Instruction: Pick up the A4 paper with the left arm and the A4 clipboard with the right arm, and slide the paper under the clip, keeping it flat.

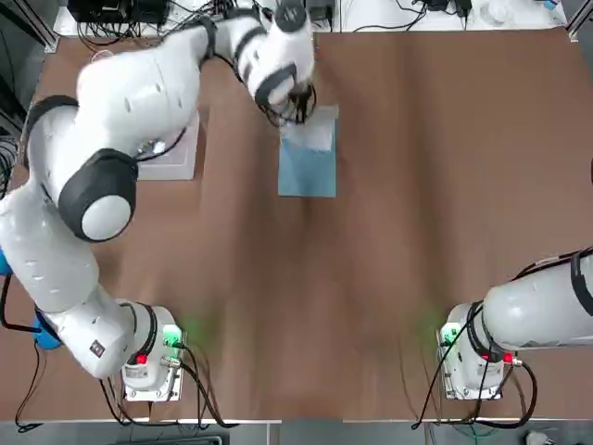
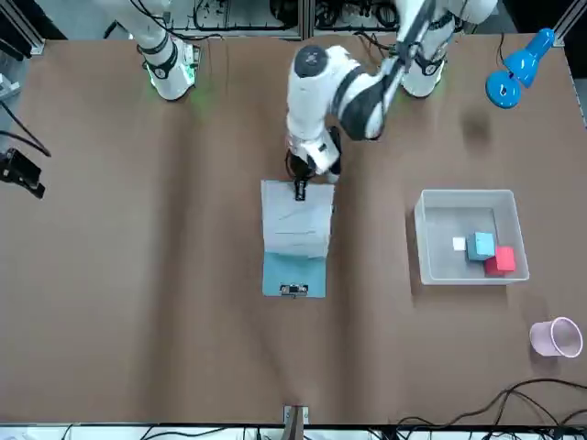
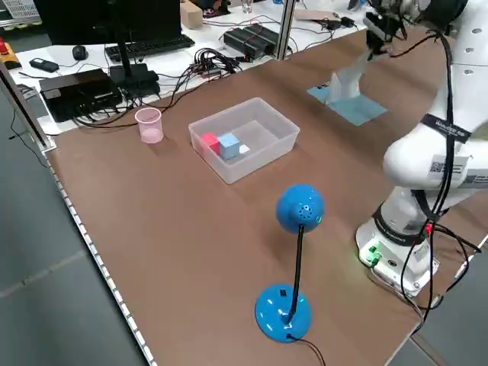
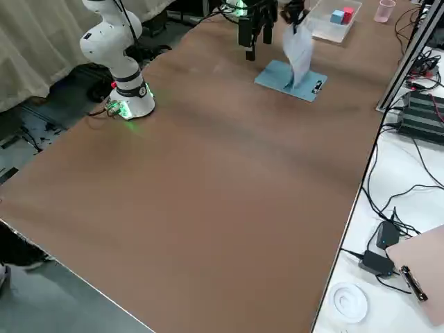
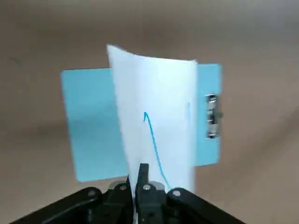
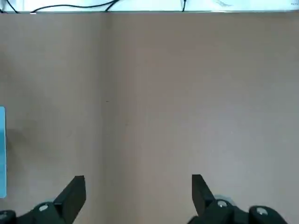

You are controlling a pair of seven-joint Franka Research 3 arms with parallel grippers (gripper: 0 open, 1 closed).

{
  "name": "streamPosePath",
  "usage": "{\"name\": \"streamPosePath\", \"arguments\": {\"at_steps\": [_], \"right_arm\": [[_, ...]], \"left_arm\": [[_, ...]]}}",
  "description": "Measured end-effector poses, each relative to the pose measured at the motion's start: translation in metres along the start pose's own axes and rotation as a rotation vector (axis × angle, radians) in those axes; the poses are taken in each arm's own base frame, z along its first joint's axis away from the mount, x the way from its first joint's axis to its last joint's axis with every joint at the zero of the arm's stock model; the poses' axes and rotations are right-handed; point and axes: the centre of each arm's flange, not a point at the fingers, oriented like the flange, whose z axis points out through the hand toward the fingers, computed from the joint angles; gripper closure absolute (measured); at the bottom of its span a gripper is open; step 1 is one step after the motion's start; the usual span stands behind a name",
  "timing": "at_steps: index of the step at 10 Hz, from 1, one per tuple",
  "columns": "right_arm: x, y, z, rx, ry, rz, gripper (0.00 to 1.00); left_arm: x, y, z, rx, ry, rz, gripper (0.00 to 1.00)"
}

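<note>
The light-blue A4 clipboard lies flat at the table's far middle, its clip on the short edge away from the robot. My left gripper is shut on one short edge of the white A4 paper, which bears a blue pen stroke. That edge is raised above the board's near end, and the sheet curves down towards the board. The left gripper hangs well above the board's near edge. My right gripper stands open over bare table, far off to the right, holding nothing.
A clear plastic bin with a red, a blue and a white block sits on the robot's left of the clipboard. A pink cup stands beyond it. A blue desk lamp stands near the left arm's base.
</note>
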Motion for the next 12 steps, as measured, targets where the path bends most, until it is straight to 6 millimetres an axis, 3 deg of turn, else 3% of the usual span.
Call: {"name": "streamPosePath", "arguments": {"at_steps": [2, 6, 9, 12], "right_arm": [[-0.008, -0.004, 0.006, 0.004, -0.074, -0.006, 0.00], [-0.015, -0.007, 0.011, 0.008, -0.136, -0.012, 0.00], [-0.015, -0.008, 0.011, 0.008, -0.136, -0.014, 0.00], [-0.015, -0.009, 0.011, 0.008, -0.136, -0.014, 0.00]], "left_arm": [[-0.010, -0.026, 0.014, 0.031, 0.025, 0.040, 0.99], [-0.005, -0.045, 0.024, 0.117, 0.116, 0.116, 0.99], [-0.013, -0.054, 0.023, 0.152, 0.090, 0.099, 0.99], [-0.015, -0.048, 0.025, 0.136, 0.064, 0.091, 0.99]]}}
